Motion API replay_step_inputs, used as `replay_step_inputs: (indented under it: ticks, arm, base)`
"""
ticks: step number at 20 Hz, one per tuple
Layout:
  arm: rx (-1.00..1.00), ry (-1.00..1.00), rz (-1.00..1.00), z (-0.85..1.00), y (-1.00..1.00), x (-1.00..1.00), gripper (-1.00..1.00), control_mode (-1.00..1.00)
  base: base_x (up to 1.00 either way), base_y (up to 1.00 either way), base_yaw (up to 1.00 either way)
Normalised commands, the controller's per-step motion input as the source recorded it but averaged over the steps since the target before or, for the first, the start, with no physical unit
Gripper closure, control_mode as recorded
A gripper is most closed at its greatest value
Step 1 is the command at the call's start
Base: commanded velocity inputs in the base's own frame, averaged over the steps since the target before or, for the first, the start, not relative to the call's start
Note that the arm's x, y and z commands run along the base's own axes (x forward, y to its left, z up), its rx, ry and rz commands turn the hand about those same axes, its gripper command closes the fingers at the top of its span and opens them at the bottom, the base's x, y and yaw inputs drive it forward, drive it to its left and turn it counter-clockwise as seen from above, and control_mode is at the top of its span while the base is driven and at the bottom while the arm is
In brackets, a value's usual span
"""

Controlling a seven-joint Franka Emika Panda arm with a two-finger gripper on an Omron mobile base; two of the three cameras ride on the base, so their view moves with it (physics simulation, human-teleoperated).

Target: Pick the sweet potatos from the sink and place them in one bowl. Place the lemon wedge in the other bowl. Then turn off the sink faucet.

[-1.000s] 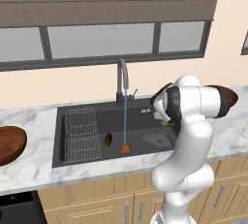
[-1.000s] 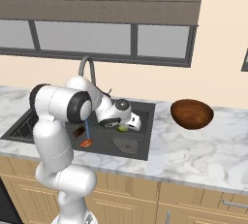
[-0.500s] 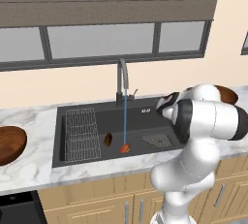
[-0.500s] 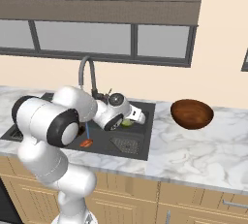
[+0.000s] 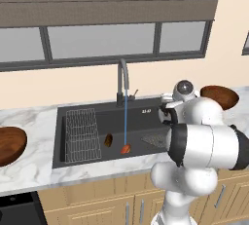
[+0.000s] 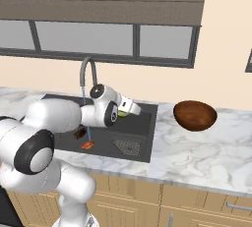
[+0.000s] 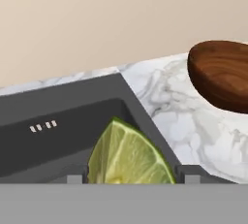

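My gripper (image 6: 130, 108) is shut on the yellow-green lemon wedge (image 7: 129, 156) and holds it over the right end of the black sink (image 5: 87, 114); the hand view has the wedge between both fingertips (image 7: 72, 177). Down in the basin lie the dark brown sweet potato (image 5: 108, 140) and the orange-red sweet potato (image 5: 126, 148), beside the water stream. Water runs from the grey gooseneck faucet (image 5: 123, 79). One wooden bowl (image 6: 195, 114) stands on the counter right of the sink, ahead of the hand. The other bowl (image 5: 7, 144) sits on the counter far left.
A wire rack (image 5: 81, 134) lies in the sink's left half and a square drain grate (image 5: 155, 140) at its right. Marble counter (image 6: 206, 147) spreads to the right of the sink. A window and a wall stand behind the faucet.
The arm has swung its elbow round, and the hand has risen a little with the lemon wedge, toward the sink's right rim. Both sweet potatoes lie where they were.
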Motion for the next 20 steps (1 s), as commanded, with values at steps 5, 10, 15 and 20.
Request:
replay_step_inputs:
  ticks: [5,10,15,20]
  arm:
    - [0.02,-0.01,-0.1,1.0,-0.32,-0.04,1.0,-1.0]
    - [0.07,0.02,-0.13,1.0,-0.52,0.04,1.0,-1.0]
    - [0.1,0.22,-0.14,0.31,-1.0,0.21,1.0,-1.0]
    - [0.17,0.16,-0.18,-0.1,-1.0,0.2,1.0,-1.0]
  base:
    - [0.0,0.0,0.0]
    - [0.0,0.0,0.0]
    - [0.0,0.0,0.0]
    - [0.0,0.0,0.0]
